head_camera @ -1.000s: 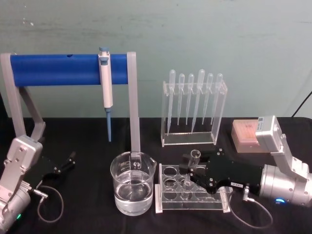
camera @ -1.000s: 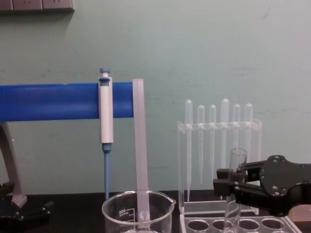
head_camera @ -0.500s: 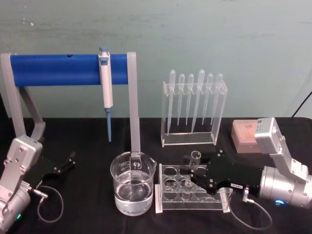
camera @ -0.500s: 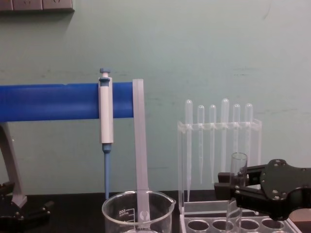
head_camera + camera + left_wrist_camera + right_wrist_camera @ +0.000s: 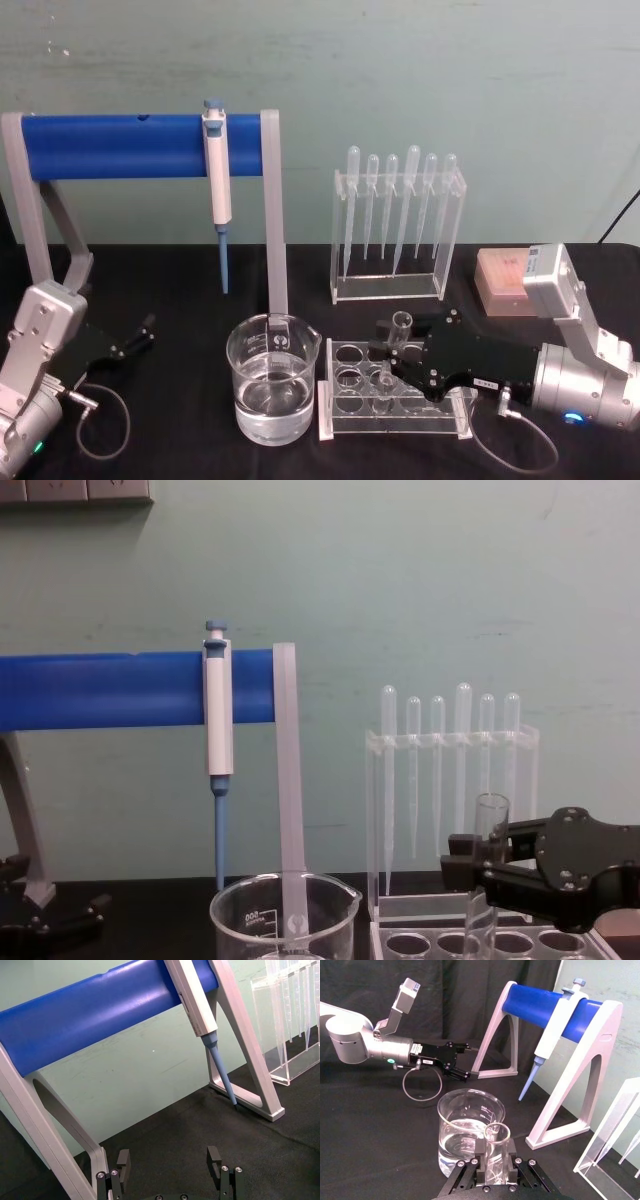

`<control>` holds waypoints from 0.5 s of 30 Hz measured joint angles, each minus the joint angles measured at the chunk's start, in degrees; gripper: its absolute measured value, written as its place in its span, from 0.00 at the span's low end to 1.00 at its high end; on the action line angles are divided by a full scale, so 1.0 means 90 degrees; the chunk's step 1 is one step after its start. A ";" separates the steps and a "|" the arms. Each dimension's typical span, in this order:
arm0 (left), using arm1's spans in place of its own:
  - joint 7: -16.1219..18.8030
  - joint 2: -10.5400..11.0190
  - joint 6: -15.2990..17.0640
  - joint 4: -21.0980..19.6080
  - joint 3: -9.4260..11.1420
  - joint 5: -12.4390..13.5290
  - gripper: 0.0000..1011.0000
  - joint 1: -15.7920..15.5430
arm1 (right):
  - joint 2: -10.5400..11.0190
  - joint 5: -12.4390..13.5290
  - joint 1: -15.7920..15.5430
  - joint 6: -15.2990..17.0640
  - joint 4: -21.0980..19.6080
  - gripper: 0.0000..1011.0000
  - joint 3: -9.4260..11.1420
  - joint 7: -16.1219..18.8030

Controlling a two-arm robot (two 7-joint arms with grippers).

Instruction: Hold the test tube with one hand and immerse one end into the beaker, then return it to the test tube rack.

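Test tube (image 5: 401, 323) upright over the clear rack (image 5: 340, 422), pinched in right gripper (image 5: 392, 341); left gripper (image 5: 170, 1162) parked, fingers apart; next, release it down into the rack.

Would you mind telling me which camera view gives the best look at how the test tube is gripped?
The right wrist view: the test tube stands upright between the right gripper fingers, rim visible, beaker just beyond. The chest view shows its upper part side-on; the head view shows it small above the rack.
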 joint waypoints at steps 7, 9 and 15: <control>0.0000 0.0000 0.0000 0.0000 0.0000 0.0000 0.99 0.0000 | 0.0003 0.0005 0.0001 0.0000 -0.0005 0.42 -0.0002 0.0003; 0.0000 0.0000 0.0000 0.0000 0.0000 0.0000 0.99 0.0000 | 0.0004 0.0005 0.0000 0.0000 -0.0007 0.50 -0.0003 0.0005; 0.0000 0.0000 0.0000 0.0000 0.0000 0.0000 0.99 0.0000 | 0.0007 0.0005 0.0000 0.0003 -0.0012 0.70 -0.0004 0.0007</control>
